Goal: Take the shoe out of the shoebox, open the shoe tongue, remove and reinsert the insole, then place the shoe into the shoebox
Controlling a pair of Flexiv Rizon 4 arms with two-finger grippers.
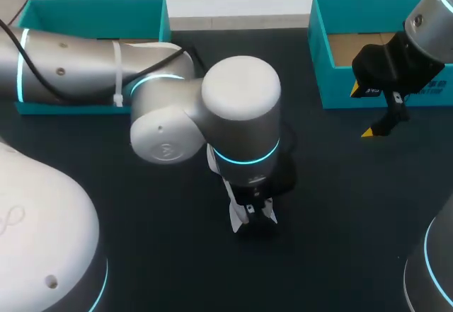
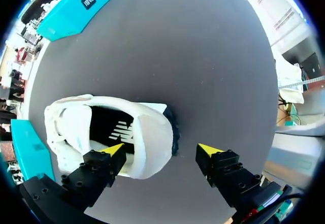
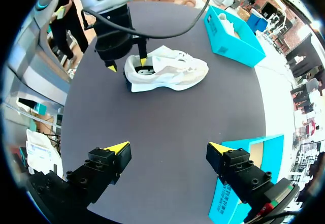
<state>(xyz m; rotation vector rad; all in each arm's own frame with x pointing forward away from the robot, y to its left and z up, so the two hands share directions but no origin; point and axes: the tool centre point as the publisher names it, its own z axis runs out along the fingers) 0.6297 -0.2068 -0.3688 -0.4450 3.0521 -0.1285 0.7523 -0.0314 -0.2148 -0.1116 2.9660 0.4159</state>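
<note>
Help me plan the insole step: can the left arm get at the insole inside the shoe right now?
Probably yes. The left end effector is open at the heel of the shoe, with one finger over the opening above the insole; nothing covers it.

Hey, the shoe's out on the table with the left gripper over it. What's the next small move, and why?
Probably lower the left gripper a little. It is open, with one finger over the opening of the shoe and the other outside the heel, and the insole shows inside, not yet taken out.
</note>
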